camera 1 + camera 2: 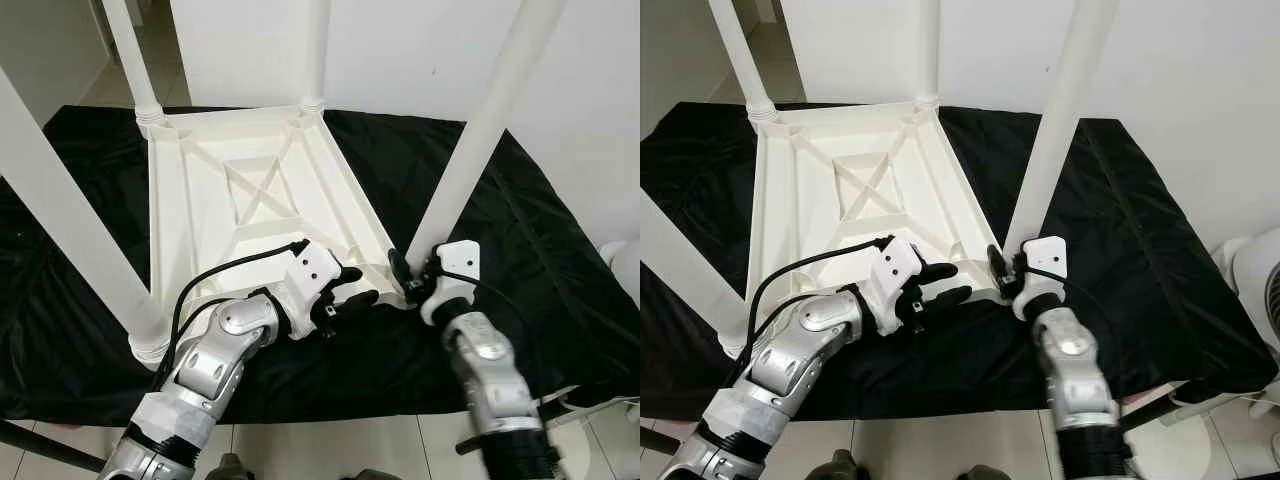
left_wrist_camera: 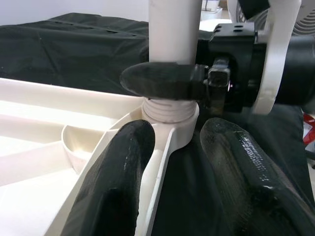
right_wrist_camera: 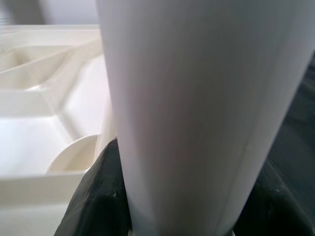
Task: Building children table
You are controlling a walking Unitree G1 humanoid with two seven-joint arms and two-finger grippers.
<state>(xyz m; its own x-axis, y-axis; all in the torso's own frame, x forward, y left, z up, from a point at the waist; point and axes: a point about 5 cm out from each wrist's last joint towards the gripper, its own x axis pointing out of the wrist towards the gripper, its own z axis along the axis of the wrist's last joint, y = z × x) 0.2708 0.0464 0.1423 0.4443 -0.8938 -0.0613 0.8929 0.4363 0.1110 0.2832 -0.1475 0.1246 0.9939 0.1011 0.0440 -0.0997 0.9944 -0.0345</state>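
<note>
Left eye view, one upturned table (image 1: 240, 190), four legs (image 1: 478, 135), right tool (image 1: 412, 277) grasping one, left tool (image 1: 352, 287) released

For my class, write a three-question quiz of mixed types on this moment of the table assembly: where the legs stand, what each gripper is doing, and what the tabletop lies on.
1. True or false: the white tabletop lies underside up on a black cloth.
2. Multiple choice: the right gripper is (A) hanging idle, (B) closed around the base of the near right leg, (C) lifting the cloth.
3. Fill in: the left gripper is open beside the tabletop's near ____ edge, by that leg's socket.

Key: 1 true; 2 B; 3 right.
</note>
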